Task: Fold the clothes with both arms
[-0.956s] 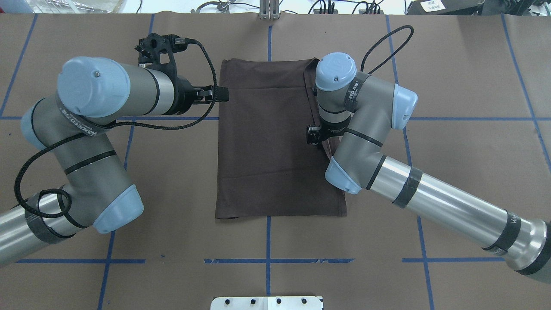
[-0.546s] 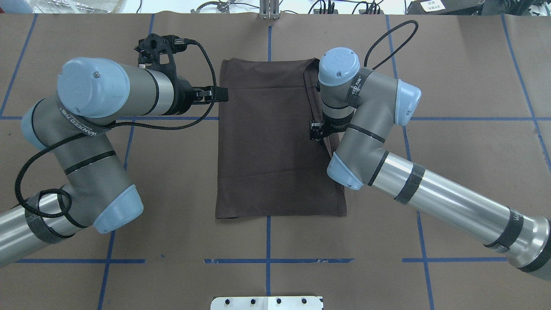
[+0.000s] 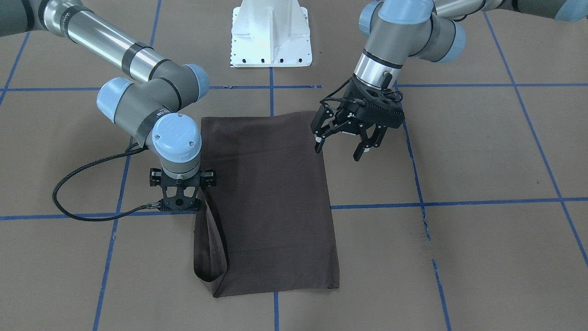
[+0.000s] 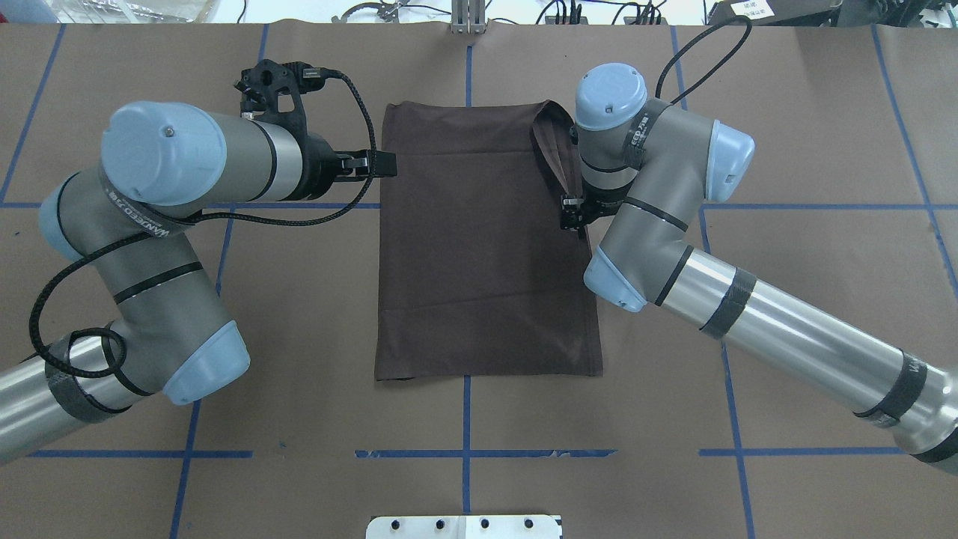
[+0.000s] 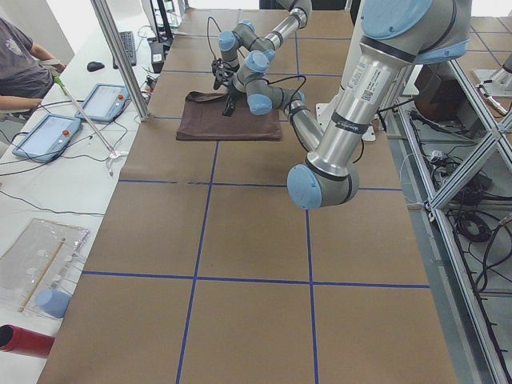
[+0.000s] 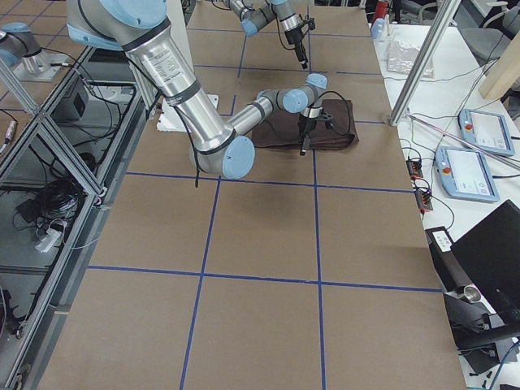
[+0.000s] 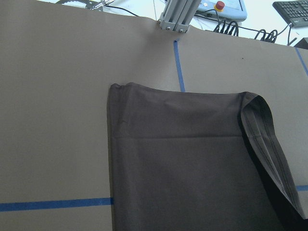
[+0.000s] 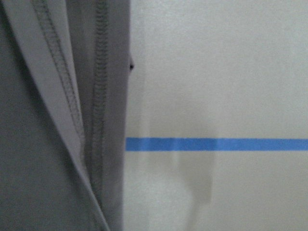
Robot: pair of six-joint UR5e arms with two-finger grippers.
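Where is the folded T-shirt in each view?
Front-facing: T-shirt centre.
Overhead: T-shirt centre.
Exterior left: T-shirt far, upper left of centre.
Exterior right: T-shirt far, upper centre.
Left wrist: T-shirt fills lower right.
Right wrist: T-shirt hem, left side.
Shared landmark: lifted hem loop along one long edge.

Am looking in on robotics lab. Am working over table [image 4: 823, 112] wrapped in brown paper, blue tape grid [image 4: 464, 453] marking it into squares. Left arm [image 4: 224, 161] and right arm [image 4: 786, 340] reaching across it, white pedestal [image 3: 271, 34] sitting at top centre of front view. Loose cables [image 6: 49, 195] lying at left edge of right-side view. In left-side view, aluminium post [image 5: 120, 56] rising at upper left beside white bench [image 5: 48, 192] carrying teach pendants [image 5: 44, 136], keyboard [image 5: 128, 48] and mouse [image 5: 96, 66]; person [image 5: 20, 60] sitting there. Red stop button [image 7: 220, 6] showing at top of left wrist view.
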